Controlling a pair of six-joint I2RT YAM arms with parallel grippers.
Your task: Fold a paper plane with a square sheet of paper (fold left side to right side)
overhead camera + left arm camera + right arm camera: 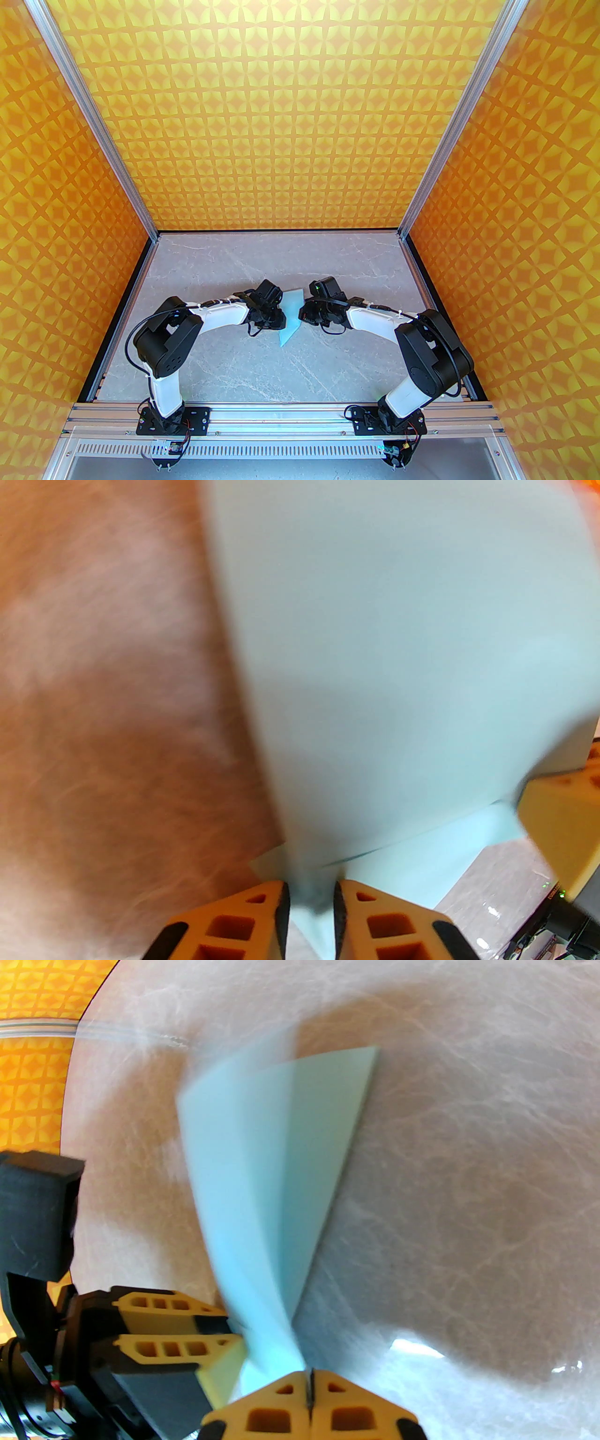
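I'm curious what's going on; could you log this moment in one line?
left gripper: slightly open around paper plane | right gripper: shut on it

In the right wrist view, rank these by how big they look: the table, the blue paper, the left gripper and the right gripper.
1. table
2. blue paper
3. left gripper
4. right gripper
The last two are unsure: the frame edge cuts both off, and the right gripper sits nearest the camera.

Plane (290, 320) between left hand (281, 321), right hand (303, 315)
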